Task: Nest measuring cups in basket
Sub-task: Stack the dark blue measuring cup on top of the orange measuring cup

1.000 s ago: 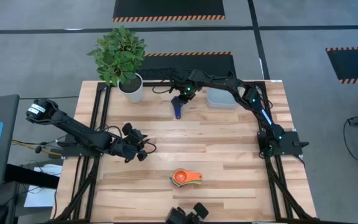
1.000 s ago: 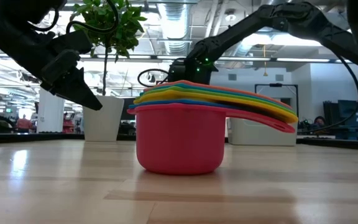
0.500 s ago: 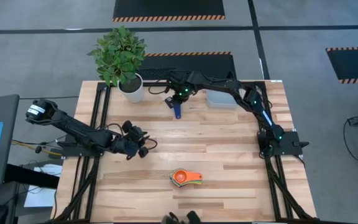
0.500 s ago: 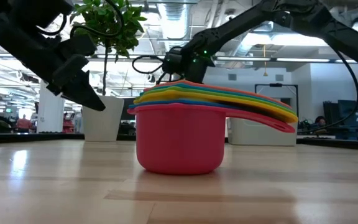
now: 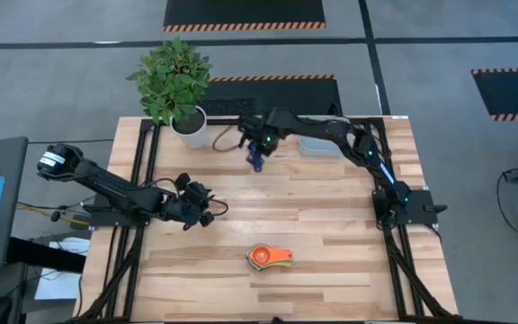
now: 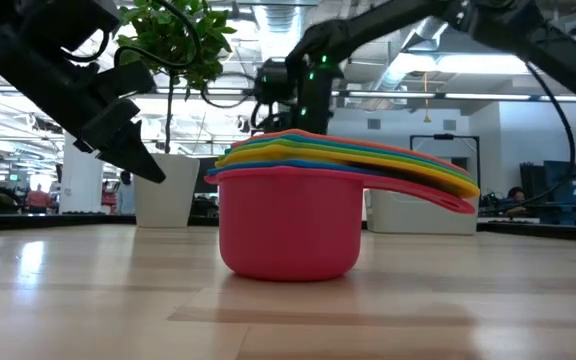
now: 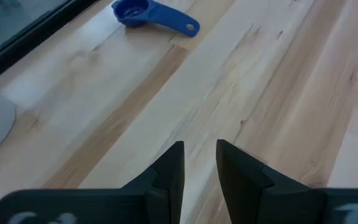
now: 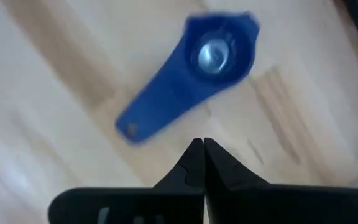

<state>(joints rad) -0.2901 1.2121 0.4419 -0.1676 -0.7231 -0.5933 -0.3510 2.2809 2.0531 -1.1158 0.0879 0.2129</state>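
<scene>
Five cups sit nested in a stack [image 5: 269,257] [image 6: 288,215], the red one outermost, standing on its base near the table's near edge. The dark blue cup [image 5: 257,163] [image 8: 191,81] [image 7: 151,12] lies alone on the wood near the far edge, beside the plant pot. The translucent basket [image 5: 320,142] stands at the far edge, right of that cup. My right gripper [image 5: 260,144] [image 8: 202,155] hovers over the dark blue cup, shut, with nothing between its fingers. My left gripper [image 5: 207,209] [image 7: 199,163] hangs over bare wood at the table's left middle, open by a narrow gap.
A white pot with a green plant [image 5: 190,126] stands at the far left corner, close to the dark blue cup. A dark cable lies along the far edge [image 5: 232,135]. Bare wood stretches between the stack and the far edge.
My right gripper has shifted a little toward the table's left edge and risen above the dark blue cup. The cup has stayed where it lay.
</scene>
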